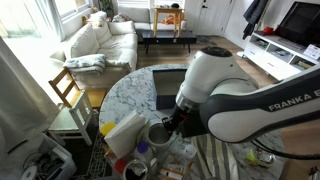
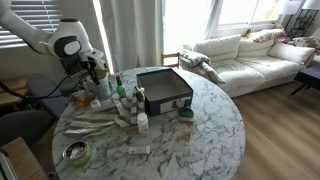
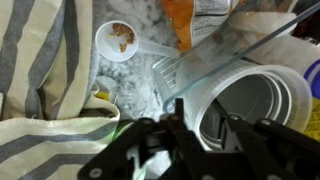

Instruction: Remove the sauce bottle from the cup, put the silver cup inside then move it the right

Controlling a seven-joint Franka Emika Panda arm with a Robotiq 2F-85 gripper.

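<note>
White cup [image 3: 262,95] beneath parted pincer [image 3: 205,132].

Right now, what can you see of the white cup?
The white cup is wide, round and mug-like with a thick rim, looking like plastic or ceramic. It stands mouth up on the marble table, near its cluttered edge. In the wrist view its inside shows pale stepped rings; whether anything sits in it is unclear. The hand is right beside its rim; contact cannot be told.
</note>
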